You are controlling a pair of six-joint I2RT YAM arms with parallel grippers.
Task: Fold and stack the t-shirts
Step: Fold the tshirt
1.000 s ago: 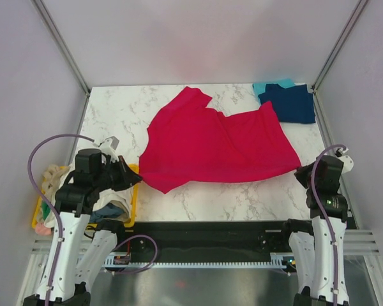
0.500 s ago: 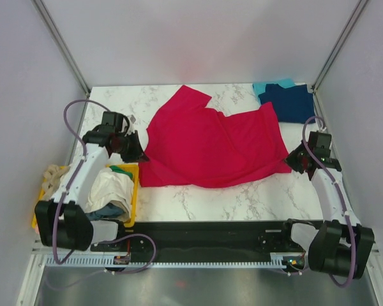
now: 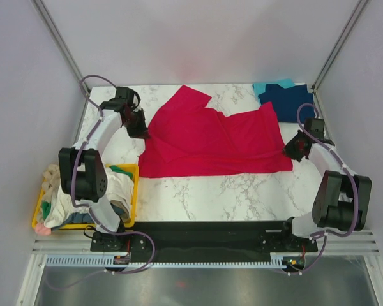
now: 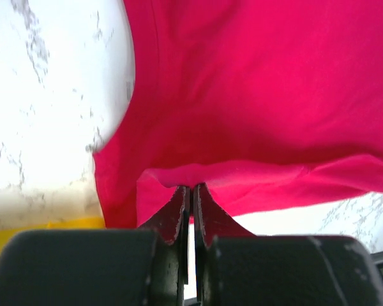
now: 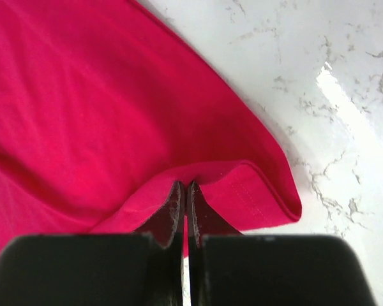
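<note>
Overhead view of a white marble table (image 3: pixel 210 197) with a crimson red t-shirt (image 3: pixel 210 143) spread across the middle, pinched at both side edges. A clear change from a second ago: both arms lower and stretched out further toward the far side, carrying the shirt's near corners along. Near edge of the shirt now a straight, clean line rather than a sagging curve, with an extra layer of red lying over the body. Judged from that, a first fold of the near hem toward the far side well under way, not yet laid flat and let go. At the shirt's left edge, the left gripper (image 3: pixel 139 127), its arm arched high, reaching far and slightly right from its base; in the left wrist view, fingers (image 4: pixel 173 213) closed tight on a raised ridge of red cloth, no gap between them. At the shirt's right near corner, the right gripper (image 3: pixel 292 150), its arm bowed out to the right and angled back inward; in the right wrist view, fingers (image 5: pixel 169 220) likewise clamped on a folded lip of hem, bare marble to the right. Already folded in the far right corner: a navy blue t-shirt (image 3: pixel 290 102) stacked on a teal t-shirt (image 3: pixel 268 86), just beside the red shirt's far right corner. At the near left, a cream tee (image 3: pixel 115 185) and a green tee (image 3: pixel 118 169) heaped with others in a yellow bin (image 3: pixel 134 191), not yet folded
</note>
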